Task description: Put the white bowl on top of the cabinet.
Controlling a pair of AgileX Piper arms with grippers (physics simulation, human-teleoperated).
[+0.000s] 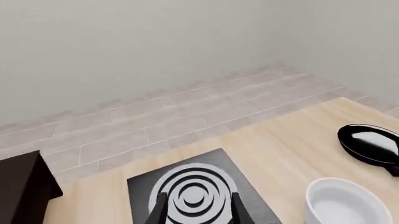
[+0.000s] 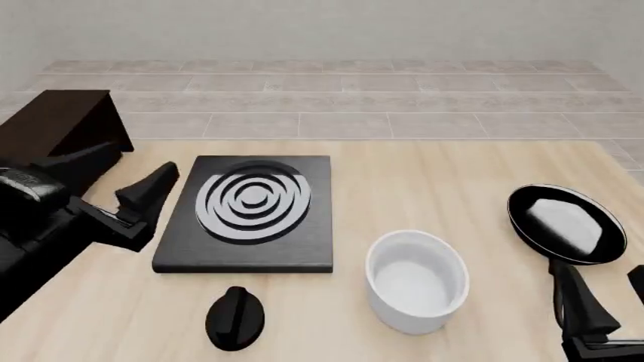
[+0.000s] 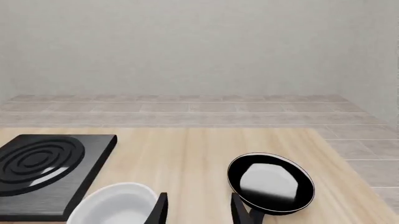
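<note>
The white bowl point(image 2: 417, 280) stands upright on the desk point(image 2: 423, 170), near the front edge and right of centre, between the stove slab point(image 2: 252, 213) and the frying pan point(image 2: 565, 224). Nothing is inside the bowl. The pan's dish carries only a white sheen, no contents. The cabinet point(image 2: 62, 124) sits at the far left corner, well apart from the bowl, with its flat top bare. A black knob point(image 2: 234, 317) lies on the desk in front of the slab.

The left pincer point(image 2: 131, 181) hangs spread wide and holds nothing, between the cabinet and the slab. In the left wrist view its fingers point(image 1: 159, 211) frame the slab's rings. The right pincer point(image 2: 604, 294) hangs low at the front right, beside the pan's handle and near the bowl. Its two fingers stand parted with nothing between them, as the right wrist view point(image 3: 196, 207) confirms.

Likely hazards, as a judgement:
- The bowl's wall is glossy and tall, so a grip on the rim alone could slip or tip it.
- An approach by the right arm could knock the pan handle close beside it.
- The carry runs across the slab toward the left arm, so the arms might meet.
- A low carry could strike the cabinet's overhanging top.
</note>
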